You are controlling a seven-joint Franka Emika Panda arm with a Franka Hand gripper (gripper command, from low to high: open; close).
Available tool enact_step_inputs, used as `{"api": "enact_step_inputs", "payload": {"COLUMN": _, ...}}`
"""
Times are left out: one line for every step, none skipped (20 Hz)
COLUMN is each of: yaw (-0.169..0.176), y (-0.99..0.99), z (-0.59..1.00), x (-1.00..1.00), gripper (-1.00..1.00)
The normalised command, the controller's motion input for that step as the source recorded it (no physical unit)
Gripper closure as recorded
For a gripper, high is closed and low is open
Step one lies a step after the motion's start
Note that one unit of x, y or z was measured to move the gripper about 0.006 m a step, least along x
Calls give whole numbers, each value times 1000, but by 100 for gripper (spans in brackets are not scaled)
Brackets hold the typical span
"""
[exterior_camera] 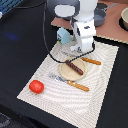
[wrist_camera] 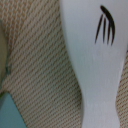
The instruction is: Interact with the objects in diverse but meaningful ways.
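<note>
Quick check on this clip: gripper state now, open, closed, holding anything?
Gripper: part open; whether it holds anything cannot be told. In the exterior view the arm's body hides the fingers low over the placemat; the wrist view shows only a white spatula-like piece, no fingertips.

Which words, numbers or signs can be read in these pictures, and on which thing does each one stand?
No words or numbers can be read in either view.
The white elongated piece carries only a dark mark of four curved strokes, a drawing and not letters.
</note>
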Motion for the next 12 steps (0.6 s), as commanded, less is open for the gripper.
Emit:
{"api": "enact_step_inputs", "payload": {"yaw": 46, "y": 20, "z": -134, "x": 0, "gripper": 100}}
{"api": "enact_step_inputs", "payload": {"yaw": 52, "y": 40, "z": -126, "x": 0, "gripper": 100}}
{"api": "enact_step_inputs", "payload": {"yaw": 59, "y": 66, "z": -94, "x": 0, "gripper": 100}}
{"api": "enact_step_inputs", "payload": {"yaw": 65, "y": 71, "z": -83, "x": 0, "gripper": 100}}
{"api": "enact_step_inputs", "payload": {"yaw": 69, "y": 69, "z": -74, "x": 0, "gripper": 100}}
{"api": "enact_step_inputs", "payload": {"yaw": 72, "y": 77, "z": -66, "x": 0, "gripper": 100}}
{"api": "enact_step_inputs", "payload": {"yaw": 80, "y": 77, "z": -66, "x": 0, "gripper": 100}}
{"api": "enact_step_inputs", "payload": {"yaw": 80, "y": 69, "z": -66, "x": 0, "gripper": 100}}
{"api": "enact_step_inputs", "payload": {"yaw": 77, "y": 34, "z": -54, "x": 0, "gripper": 100}}
{"api": "enact_step_inputs", "payload": {"yaw": 71, "y": 17, "z": -43, "x": 0, "gripper": 100}}
{"api": "enact_step_inputs", "payload": {"yaw": 62, "y": 0, "z": -23, "x": -9, "gripper": 100}}
{"api": "enact_step_inputs", "payload": {"yaw": 47, "y": 0, "z": 0, "x": -29, "gripper": 100}}
